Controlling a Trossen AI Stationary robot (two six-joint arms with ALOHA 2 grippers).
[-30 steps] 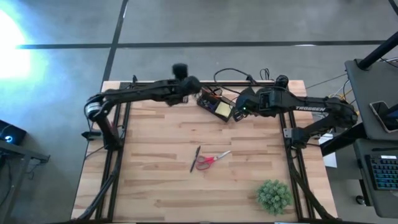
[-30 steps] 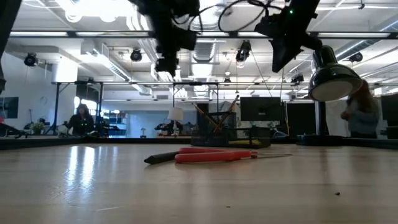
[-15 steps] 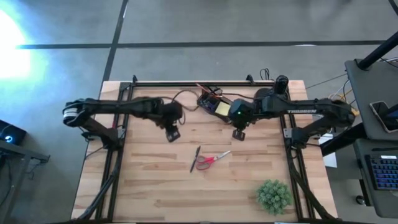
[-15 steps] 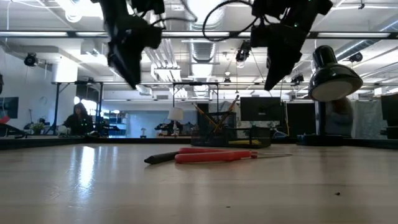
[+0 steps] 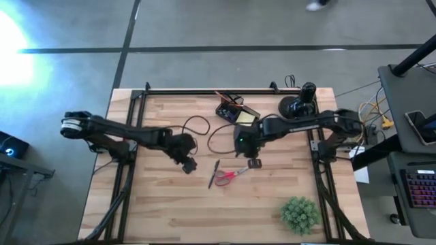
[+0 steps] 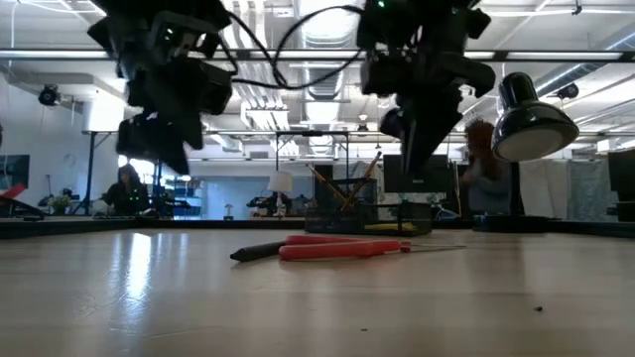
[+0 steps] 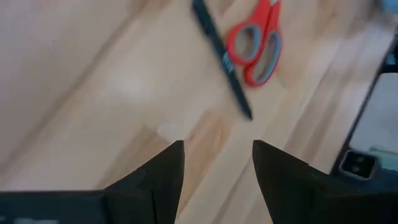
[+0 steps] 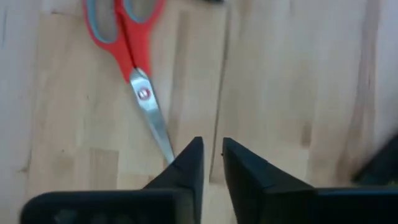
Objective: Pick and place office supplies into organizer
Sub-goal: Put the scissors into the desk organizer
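Two items are lying loose mid-table: the red-handled scissors [image 5: 233, 175] and a black pen [image 5: 213, 173] just beside their handles, well apart from the organizer [image 5: 234, 112] at the far edge, which seems to be holding a yellow sticky-note pad [image 5: 244, 118] and some pens already. Hovering above the blade tips, the right gripper [image 8: 211, 160] is showing only a narrow gap between its fingers and is gripping nothing. On the pen's other side, the left gripper [image 7: 214, 163] is hanging with its fingers partly open and empty. For a clean pick, the right fingers probably need widening before descending, straddling the blades near the pivot rather than the thin tips, so the scissors are not skidding across the wood.
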